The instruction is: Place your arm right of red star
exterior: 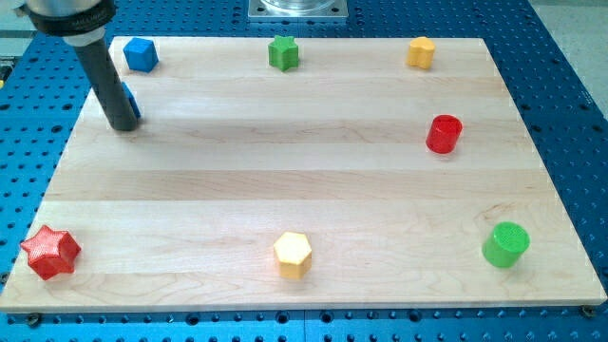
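The red star [49,252] lies at the board's bottom left corner. My tip [124,125] stands near the view's top left, far above the star and a little to its right. The rod hides most of a blue block [130,102] just behind it; its shape cannot be made out.
A blue cube [141,54] sits at the top left, a green star [283,52] at the top middle, a yellow heart [421,52] at the top right. A red cylinder [444,134] is at the right, a green cylinder [505,244] at the bottom right, a yellow hexagon [293,254] at the bottom middle.
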### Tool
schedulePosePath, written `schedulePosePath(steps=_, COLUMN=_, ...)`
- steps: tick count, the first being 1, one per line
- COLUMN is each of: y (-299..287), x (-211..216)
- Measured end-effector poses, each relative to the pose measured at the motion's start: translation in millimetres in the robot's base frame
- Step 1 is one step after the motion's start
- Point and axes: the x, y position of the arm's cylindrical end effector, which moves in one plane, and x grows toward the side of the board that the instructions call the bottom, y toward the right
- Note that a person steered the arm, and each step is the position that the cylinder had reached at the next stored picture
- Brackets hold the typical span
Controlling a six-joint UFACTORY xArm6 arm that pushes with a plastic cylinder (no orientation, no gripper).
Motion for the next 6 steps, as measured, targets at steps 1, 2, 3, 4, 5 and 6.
schedulePosePath(steps=1, y=0.0, x=-40.8)
schedulePosePath(steps=2, y=-6.5, x=-12.6)
schedulePosePath(steps=3, y=30.6, x=49.4)
schedulePosePath(steps=4, y=49.3, x=148.0)
schedulePosePath(steps=5, y=49.2, x=252.3)
schedulePosePath(steps=6, y=49.5, x=253.2)
